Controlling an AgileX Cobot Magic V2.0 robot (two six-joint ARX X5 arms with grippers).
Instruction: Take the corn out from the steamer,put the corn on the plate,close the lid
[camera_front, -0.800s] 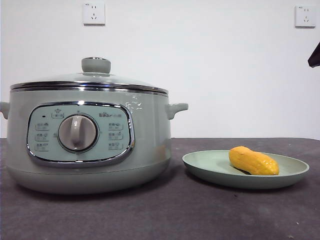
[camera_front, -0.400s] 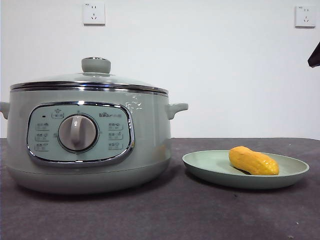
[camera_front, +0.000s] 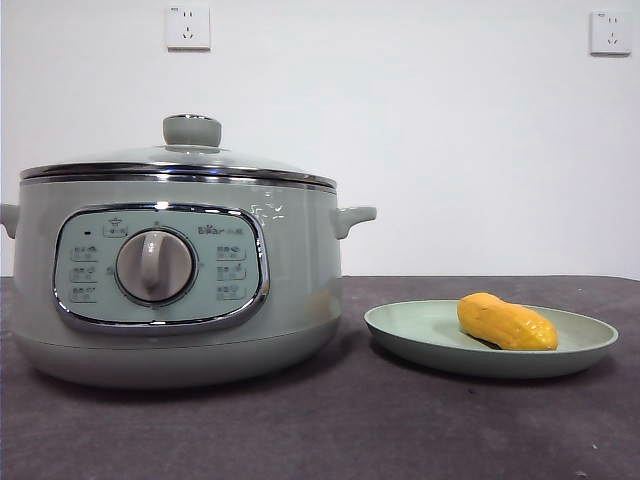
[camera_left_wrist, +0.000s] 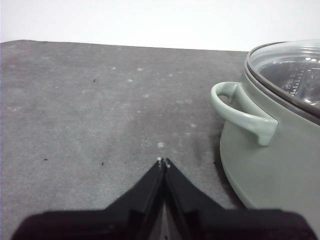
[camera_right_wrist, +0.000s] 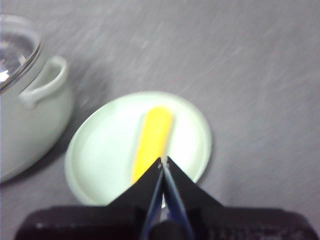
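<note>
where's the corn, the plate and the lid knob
corn (camera_front: 506, 322), front view, middle of the cob lying on the plate
plate (camera_front: 420, 345), front view, bare outer wall near its left rim
lid knob (camera_front: 192, 130), front view, side of the green knob on top of the lid

The steamer stands upright on the dark table, a large round sage-green pot with a chrome-framed panel and a round dial; the lid sits closed on its rim, domed glass with a chrome band and a green knob; just beside it lies the plate (shallow, pale green, low-rimmed); the corn, a stubby yellow-orange cob, lies on the plate.
</note>
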